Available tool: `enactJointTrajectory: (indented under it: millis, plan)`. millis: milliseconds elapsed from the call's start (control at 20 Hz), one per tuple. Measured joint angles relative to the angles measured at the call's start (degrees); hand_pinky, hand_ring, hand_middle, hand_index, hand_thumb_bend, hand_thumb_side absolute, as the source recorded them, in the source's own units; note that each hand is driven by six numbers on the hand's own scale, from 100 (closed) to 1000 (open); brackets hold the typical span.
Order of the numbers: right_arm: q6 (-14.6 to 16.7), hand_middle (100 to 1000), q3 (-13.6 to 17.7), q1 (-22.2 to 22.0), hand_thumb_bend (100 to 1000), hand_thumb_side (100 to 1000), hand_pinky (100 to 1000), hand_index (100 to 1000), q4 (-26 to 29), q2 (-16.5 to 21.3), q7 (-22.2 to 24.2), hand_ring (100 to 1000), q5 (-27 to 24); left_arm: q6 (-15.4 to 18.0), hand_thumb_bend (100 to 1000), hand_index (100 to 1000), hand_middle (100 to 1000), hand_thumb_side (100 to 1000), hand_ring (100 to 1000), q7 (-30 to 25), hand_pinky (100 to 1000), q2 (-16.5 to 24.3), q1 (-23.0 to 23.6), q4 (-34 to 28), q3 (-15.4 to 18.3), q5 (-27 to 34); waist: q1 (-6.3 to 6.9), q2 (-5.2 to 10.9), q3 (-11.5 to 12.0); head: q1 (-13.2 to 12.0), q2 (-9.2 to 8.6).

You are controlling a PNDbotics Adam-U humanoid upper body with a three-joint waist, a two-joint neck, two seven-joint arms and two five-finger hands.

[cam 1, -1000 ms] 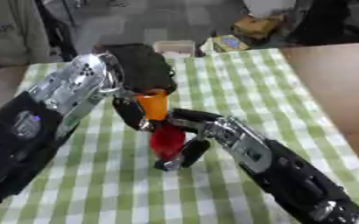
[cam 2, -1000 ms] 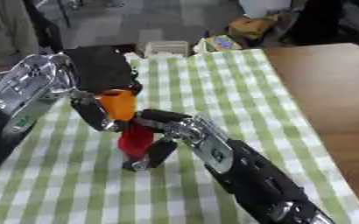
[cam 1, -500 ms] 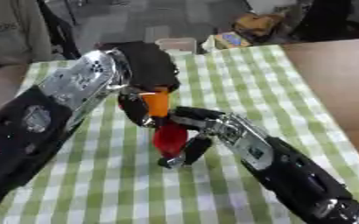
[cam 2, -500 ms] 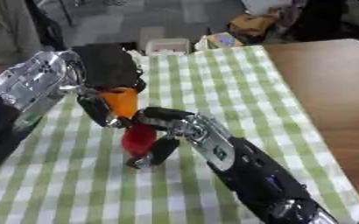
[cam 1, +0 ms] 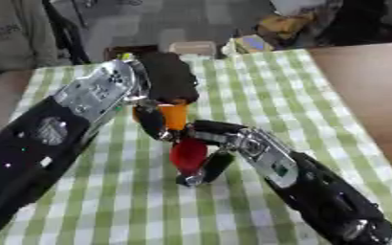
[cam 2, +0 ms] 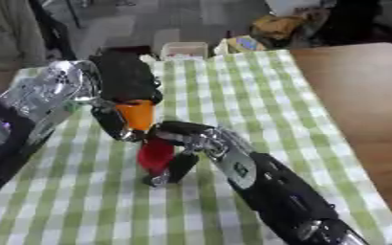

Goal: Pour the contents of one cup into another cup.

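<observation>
The left hand came in from the lower left with its fingers curled round the orange cup, which it held in the air, tipped over the red cup. The right hand reached in from the lower right and had its fingers wrapped round the red cup, keeping it just above the green checked cloth near the middle of the table. The orange cup's lower end sat right at the red cup's top, the two close enough to look like they touched. What was inside either cup could not be made out.
</observation>
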State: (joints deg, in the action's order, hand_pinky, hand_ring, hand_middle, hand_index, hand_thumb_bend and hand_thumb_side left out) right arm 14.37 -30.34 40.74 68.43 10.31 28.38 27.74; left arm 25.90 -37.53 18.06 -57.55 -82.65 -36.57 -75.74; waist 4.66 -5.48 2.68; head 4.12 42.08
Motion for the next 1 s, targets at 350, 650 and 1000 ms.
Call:
enactJointTrajectory:
  millis: [350,650,1000]
  plan:
    - [0.3,436,0.8,0.0,241,268,555,618,-0.8,-0.2,-0.9,495,2.0,0.5,100,639,117,590,120,0.5,158,-0.6,0.0,1.3,0.0,-1.3,0.13,0.17,-0.2,-0.1,0.19]
    - [0.0,433,1.6,0.0,249,265,548,614,-1.4,-0.6,-3.3,491,2.9,0.8,100,638,117,589,120,0.8,158,-0.6,0.0,1.7,0.0,-2.0,0.13,0.17,-0.2,-0.2,0.19]
    - [-1.5,430,2.5,-0.5,256,265,543,612,-1.5,-0.9,-7.5,488,3.4,0.9,100,638,116,588,120,0.9,157,-0.6,0.0,1.9,0.0,-2.5,0.13,0.17,-0.2,-0.3,0.19]
